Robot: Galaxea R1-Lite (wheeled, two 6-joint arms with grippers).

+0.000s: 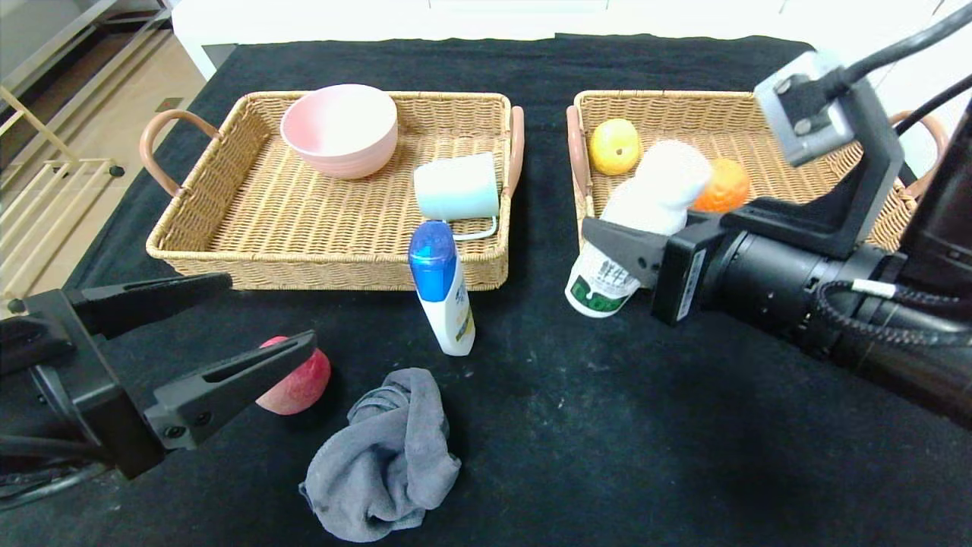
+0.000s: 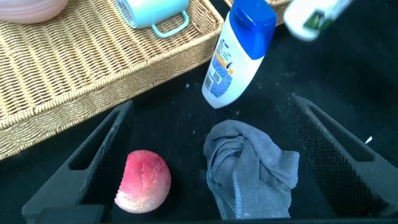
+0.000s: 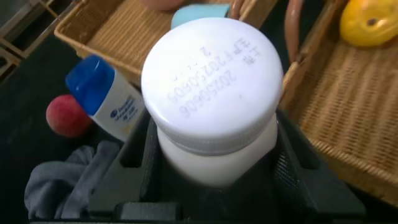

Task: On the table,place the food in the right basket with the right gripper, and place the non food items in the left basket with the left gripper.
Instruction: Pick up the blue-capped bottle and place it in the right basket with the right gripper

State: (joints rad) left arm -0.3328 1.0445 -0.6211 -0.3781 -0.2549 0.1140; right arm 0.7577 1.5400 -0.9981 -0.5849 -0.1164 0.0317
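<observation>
My right gripper (image 1: 634,243) is shut on the small white bottle (image 1: 642,228) with a white cap and green label, held tilted just in front of the right basket's (image 1: 759,114) near left corner. Its cap fills the right wrist view (image 3: 211,81). The yellow pear-like fruit (image 1: 613,146) and the orange (image 1: 725,186) lie in the right basket. The pink-red peach (image 1: 300,384) lies on the black table (image 1: 645,425) by my open left gripper (image 1: 250,327). In the left wrist view the peach (image 2: 144,180) and a grey cloth (image 2: 252,168) lie between its fingers.
The left basket (image 1: 228,228) holds a pink bowl (image 1: 339,129) and a light blue mug (image 1: 456,190) on its side. A blue-capped white bottle (image 1: 440,285) stands in front of it. The grey cloth (image 1: 387,456) lies near the table's front.
</observation>
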